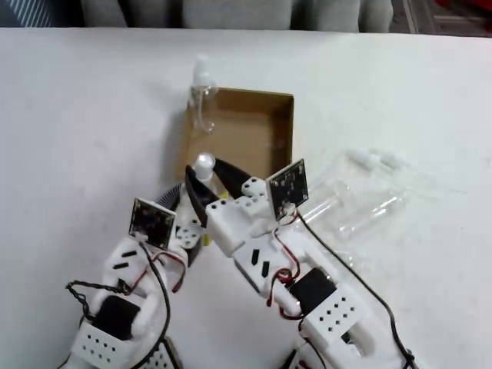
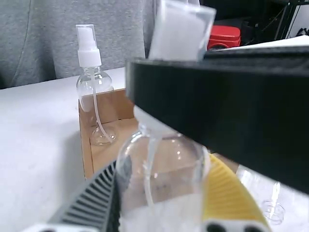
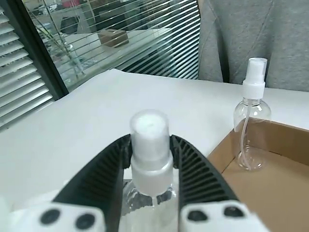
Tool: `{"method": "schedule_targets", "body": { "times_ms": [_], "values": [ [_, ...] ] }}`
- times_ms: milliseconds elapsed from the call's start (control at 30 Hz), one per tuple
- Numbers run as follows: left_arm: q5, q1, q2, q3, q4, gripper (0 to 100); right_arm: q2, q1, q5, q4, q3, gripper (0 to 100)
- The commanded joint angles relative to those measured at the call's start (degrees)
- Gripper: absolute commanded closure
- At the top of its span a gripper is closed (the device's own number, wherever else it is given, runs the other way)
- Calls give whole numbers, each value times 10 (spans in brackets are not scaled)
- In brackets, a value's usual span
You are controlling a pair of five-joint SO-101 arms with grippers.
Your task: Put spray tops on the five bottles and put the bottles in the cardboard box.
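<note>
A clear bottle [image 2: 161,164] stands upright just in front of the cardboard box [image 1: 254,96], with my left gripper [image 2: 161,195] shut on its body between a grey and a yellow finger. My right gripper [image 3: 150,159] is shut on the white spray top [image 3: 150,133] at that bottle's neck, black fingers on either side. In the high view the right gripper [image 1: 206,175] sits at the box's near left edge. A second bottle with a spray top [image 1: 201,94] stands in the box's far left corner, also the capped bottle [image 3: 251,121] [image 2: 91,82].
Several clear bottles [image 1: 361,204] and loose spray tops [image 1: 373,160] lie to the right of the box on the white table [image 1: 92,115]. The box floor [image 3: 285,193] is bare apart from the capped bottle. Grey cloth is behind the table.
</note>
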Motion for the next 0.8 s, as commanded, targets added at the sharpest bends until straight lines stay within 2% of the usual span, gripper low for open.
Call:
{"method": "schedule_targets", "body": {
  "times_ms": [0,200,300,567,767],
  "values": [
    [-5,-2,-8,-2,-7,979,-5,-17,-5,1,-2,984],
    [-5,-2,-8,-2,-7,979,-5,-19,3,6,-1,984],
    [-5,-2,-8,-2,-7,979,-5,-20,35,7,0,974],
    [-5,-2,-8,-2,-7,979,-11,-21,38,50,-4,772],
    [-5,-2,-8,-2,-7,979,-49,-21,40,75,-4,733]
  ]
}}
